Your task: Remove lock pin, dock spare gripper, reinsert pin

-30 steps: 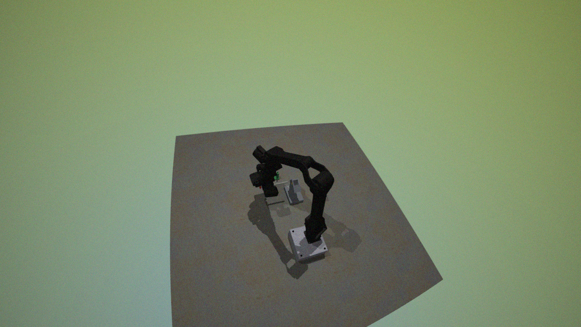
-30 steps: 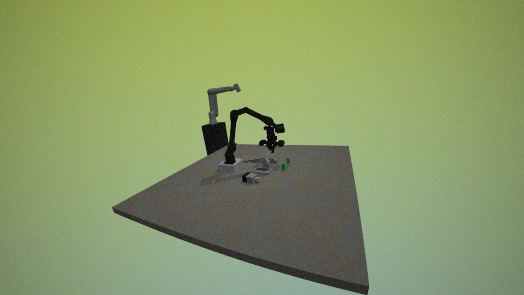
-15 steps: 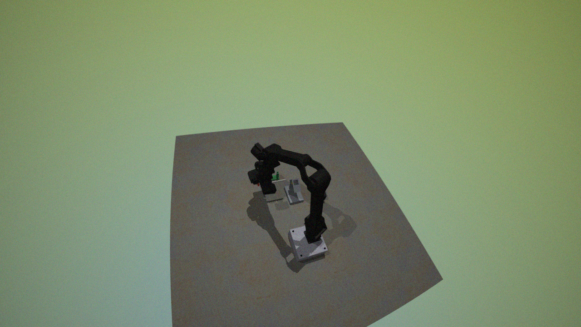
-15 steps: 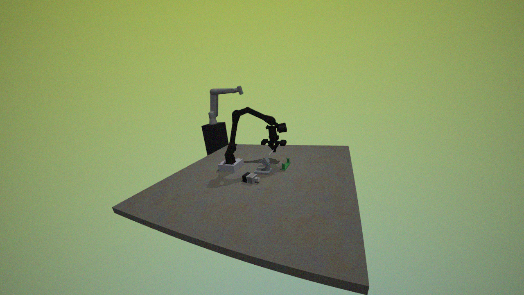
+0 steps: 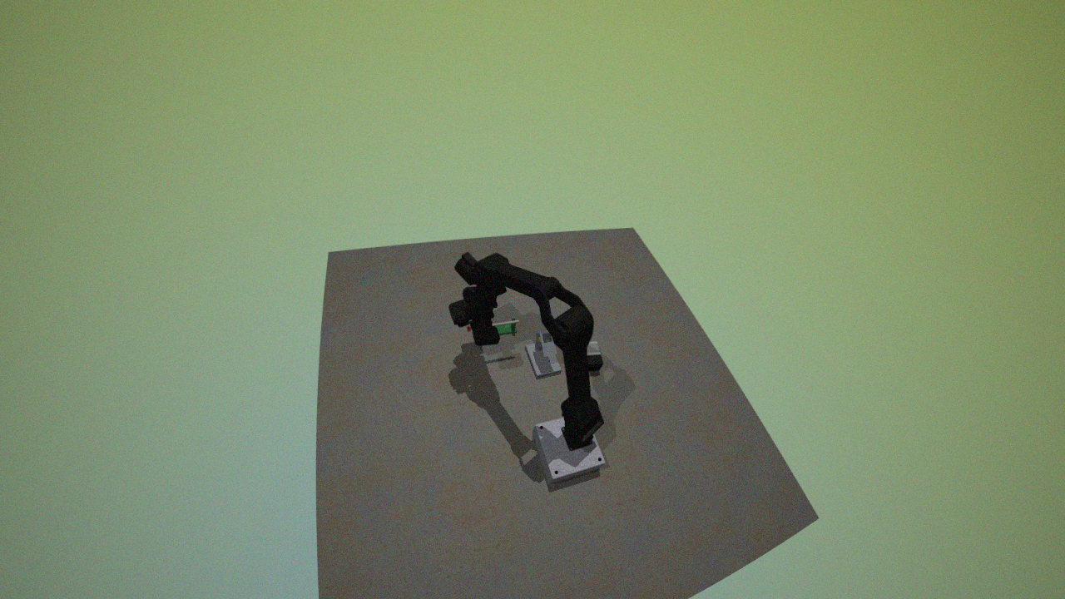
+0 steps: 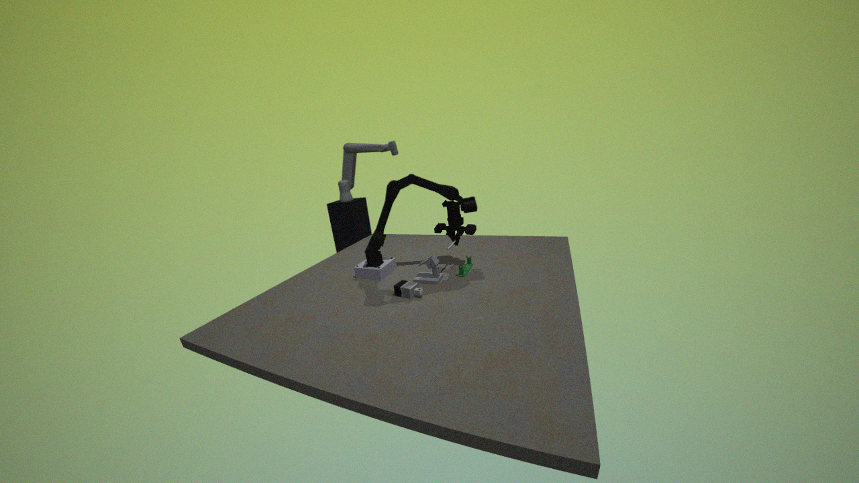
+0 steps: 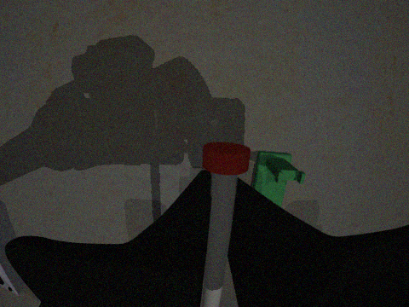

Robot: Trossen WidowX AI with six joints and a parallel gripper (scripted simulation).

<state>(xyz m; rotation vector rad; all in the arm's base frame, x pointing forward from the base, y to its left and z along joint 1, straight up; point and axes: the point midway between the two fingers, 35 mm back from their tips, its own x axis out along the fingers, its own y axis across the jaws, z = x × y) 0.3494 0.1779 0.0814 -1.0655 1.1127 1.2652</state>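
Note:
My gripper [image 5: 487,339] [image 6: 456,241] [image 7: 214,180] is shut on the lock pin [image 5: 507,323] [image 6: 450,245] [image 7: 221,222], a pale rod with a red head that shows just beyond the fingertips in the wrist view. It holds the pin level in the air, clear of the mount. The grey mount [image 5: 544,363] [image 6: 429,278] stands on the table with its angled socket on top; no pin shows in it. The spare gripper [image 5: 594,356] [image 6: 408,290], a black and light grey block with a small spigot, lies on the table beside the mount, partly hidden by the arm in the top view.
A green rest with two uprights [image 5: 507,328] [image 6: 465,270] [image 7: 269,181] stands on the table beyond the mount, close to the held pin. The arm's white base [image 5: 569,465] [image 6: 375,271] is on the near side of the mount. Another grey arm [image 6: 366,147] stands on a black pedestal behind the table.

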